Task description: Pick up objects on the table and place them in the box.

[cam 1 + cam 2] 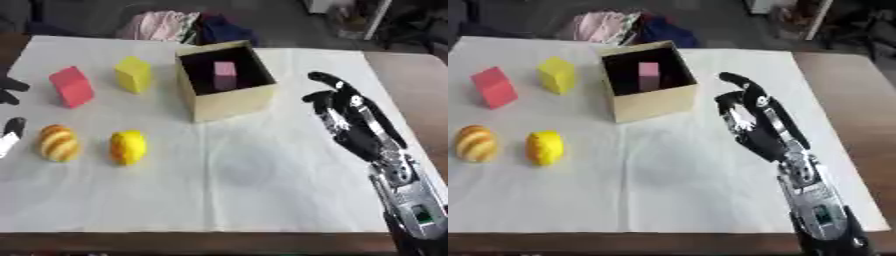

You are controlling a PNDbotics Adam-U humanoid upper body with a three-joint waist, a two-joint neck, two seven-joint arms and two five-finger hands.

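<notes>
A white cloth (pixel 219 190) covers the table, and near its far middle stands an open cardboard box (pixel 229 102), turned a little askew. Inside it, against the dark back wall, a pink block (pixel 225 74) stands upright — the only thing in there that I can make out.

Left of the box a yellow block (pixel 133 74) sits just beside it, and further left a red block (pixel 72 86), tilted. Nearer the front edge on that side lie two rounded things, well apart from the box: a yellow lemon (pixel 128 146) and, to its left, a striped orange-and-cream thing (pixel 59 142) that looks like a small bread roll.

The right hand (pixel 754 120) hangs over the cloth to the right of the box, near it but not touching, palm turned toward the box. Its fingers are spread and only gently bent, the thumb below them on the near side — it holds nothing. The silver forearm runs back to the lower right corner.

The left hand (pixel 10 90) barely shows at the left edge, beside the red block; only dark fingertips and a white-tipped piece lower down are visible, and I cannot tell whether it is spread or closed
</notes>
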